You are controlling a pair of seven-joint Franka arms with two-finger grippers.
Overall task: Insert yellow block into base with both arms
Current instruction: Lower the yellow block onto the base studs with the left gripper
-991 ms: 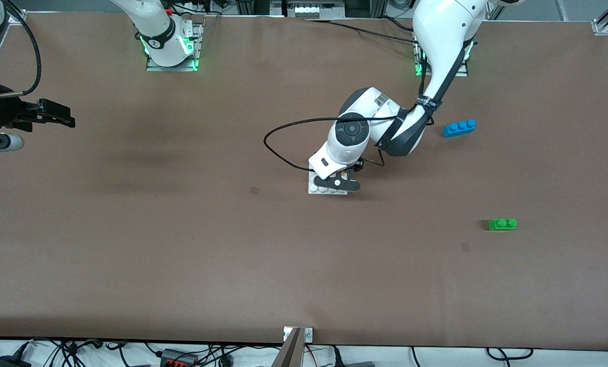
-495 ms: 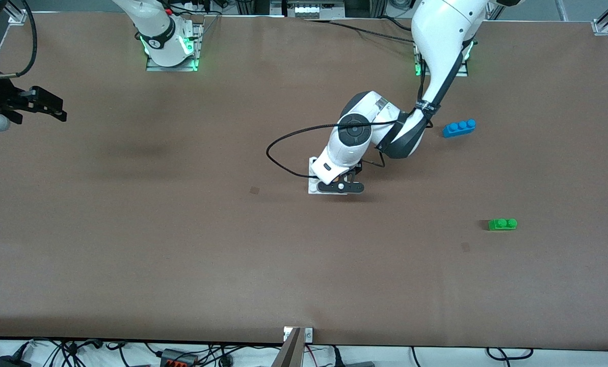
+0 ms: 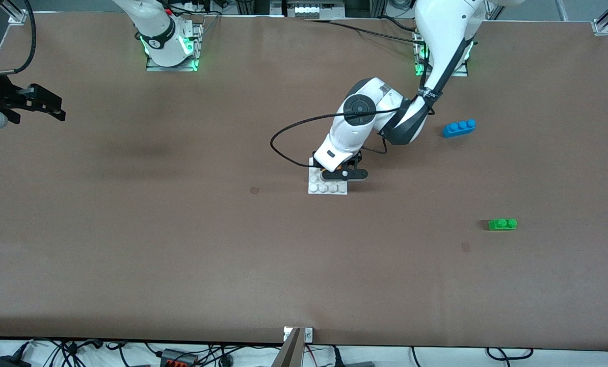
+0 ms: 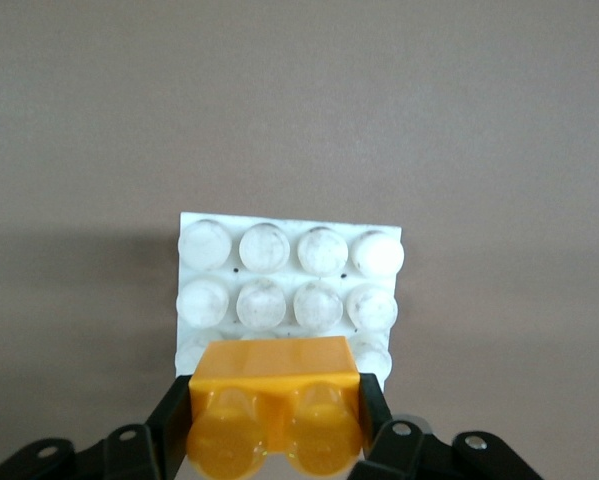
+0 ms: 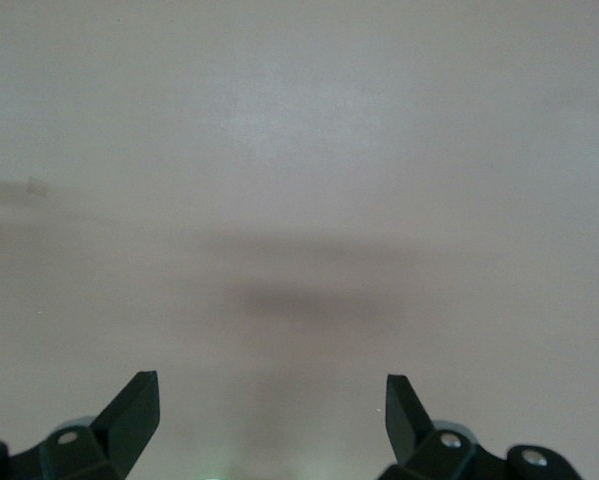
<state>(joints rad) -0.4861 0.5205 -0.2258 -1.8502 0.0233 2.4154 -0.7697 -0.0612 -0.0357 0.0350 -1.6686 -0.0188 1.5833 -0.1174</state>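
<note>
The white studded base [image 3: 326,187] lies flat near the table's middle; it also shows in the left wrist view [image 4: 289,275]. My left gripper [image 3: 342,172] is shut on the yellow block [image 4: 275,400] and holds it just over the base's edge, studs facing the wrist camera. In the front view only a sliver of the yellow block [image 3: 337,166] shows under the hand. I cannot tell whether block and base touch. My right gripper [image 3: 43,102] hangs open and empty over the right arm's end of the table, with only bare table between its fingers [image 5: 269,390].
A blue three-stud brick [image 3: 459,127] lies toward the left arm's end, beside the left arm's elbow. A green two-stud brick [image 3: 502,224] lies nearer the front camera. A black cable [image 3: 288,137] loops beside the left wrist.
My left gripper with the yellow block has shifted off the base's near rows, uncovering their studs. My right gripper has drawn slightly away toward the table's edge.
</note>
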